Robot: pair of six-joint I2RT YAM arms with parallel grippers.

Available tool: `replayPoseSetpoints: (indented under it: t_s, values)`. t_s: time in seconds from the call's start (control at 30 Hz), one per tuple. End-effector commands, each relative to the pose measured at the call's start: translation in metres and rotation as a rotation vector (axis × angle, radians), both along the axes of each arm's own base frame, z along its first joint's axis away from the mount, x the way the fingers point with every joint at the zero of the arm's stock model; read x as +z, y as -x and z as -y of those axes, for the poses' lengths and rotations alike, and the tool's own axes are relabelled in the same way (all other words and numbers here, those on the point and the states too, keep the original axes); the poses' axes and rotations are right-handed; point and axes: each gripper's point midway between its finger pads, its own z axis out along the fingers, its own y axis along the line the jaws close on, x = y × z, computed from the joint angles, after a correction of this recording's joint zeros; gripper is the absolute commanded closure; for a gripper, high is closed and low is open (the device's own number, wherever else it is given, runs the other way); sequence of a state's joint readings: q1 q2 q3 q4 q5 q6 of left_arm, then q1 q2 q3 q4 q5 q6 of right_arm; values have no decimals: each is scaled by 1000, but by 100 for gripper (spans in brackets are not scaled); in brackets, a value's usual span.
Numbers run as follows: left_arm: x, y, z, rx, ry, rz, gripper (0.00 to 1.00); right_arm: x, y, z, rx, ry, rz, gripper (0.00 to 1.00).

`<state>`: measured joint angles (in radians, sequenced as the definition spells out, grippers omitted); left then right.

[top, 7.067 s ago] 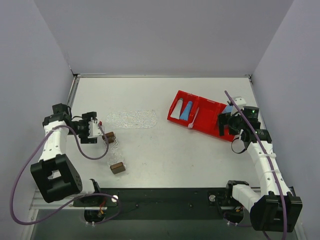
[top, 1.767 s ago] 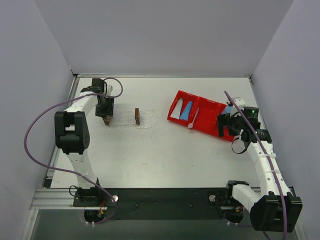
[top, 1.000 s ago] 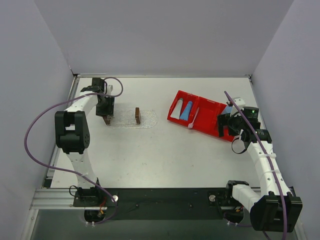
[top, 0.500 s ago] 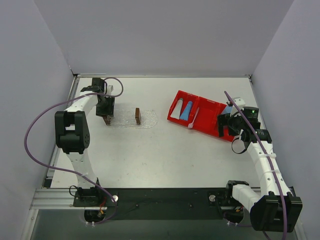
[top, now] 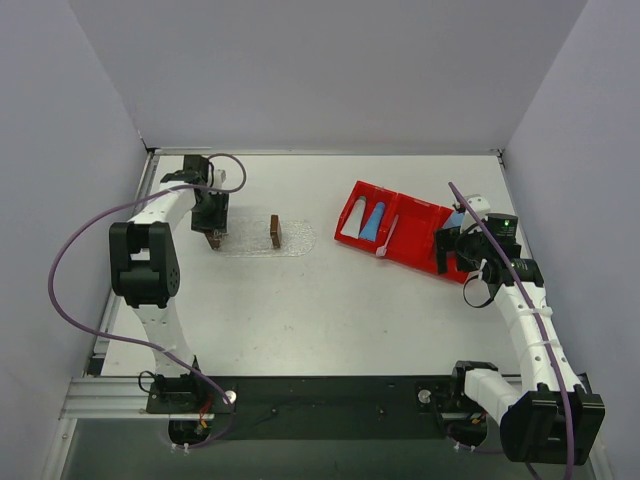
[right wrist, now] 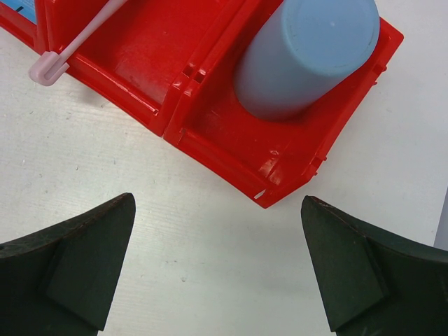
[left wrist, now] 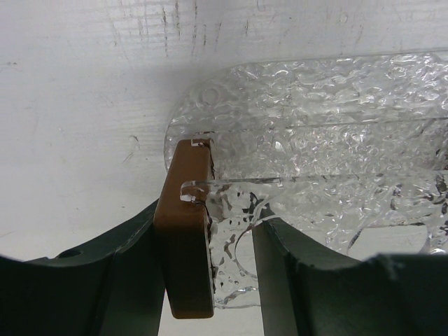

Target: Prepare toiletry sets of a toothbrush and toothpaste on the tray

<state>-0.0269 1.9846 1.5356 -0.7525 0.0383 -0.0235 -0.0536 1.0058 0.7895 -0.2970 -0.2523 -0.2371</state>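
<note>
In the upper left of the overhead view, our left claw [top: 213, 238] sits at the left end of the tray [top: 290, 240]. Its jaws stand partway apart around a brown block [left wrist: 185, 245] on that end. The block lies against one finger [left wrist: 105, 294], and clear plastic fills the gap to the other; we cannot tell whether it is clamped. A second brown block [top: 275, 231] stands at mid-tray. Right of centre, the red bin [top: 412, 250] holds the blue toothpaste tube [top: 373, 220] and the white toothpaste tube [top: 350, 224] in its left compartment. The toothbrush [right wrist: 80, 38] leans over the bin's near wall. Our right claw [right wrist: 217, 280] gapes fully open and empty over the table [right wrist: 210, 231], near the bin corner holding the blue cup [right wrist: 308, 52].
</note>
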Motion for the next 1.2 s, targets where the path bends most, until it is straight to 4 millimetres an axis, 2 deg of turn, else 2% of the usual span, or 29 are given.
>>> replayPoseSetpoints:
  t_s: [0.0,0.7,0.8,1.17]
  values:
    - [31,-23,3,24,25,97,59,17,-3,-2,14,-5,44,0]
    - [22,-23,5,20,13,85,45,18,-2,-1,15,-5,49,0]
    - [21,-23,4,22,12,85,38,18,-2,-1,15,-5,49,0]
    - [25,-24,4,20,13,106,36,17,-3,-1,18,-4,46,0]
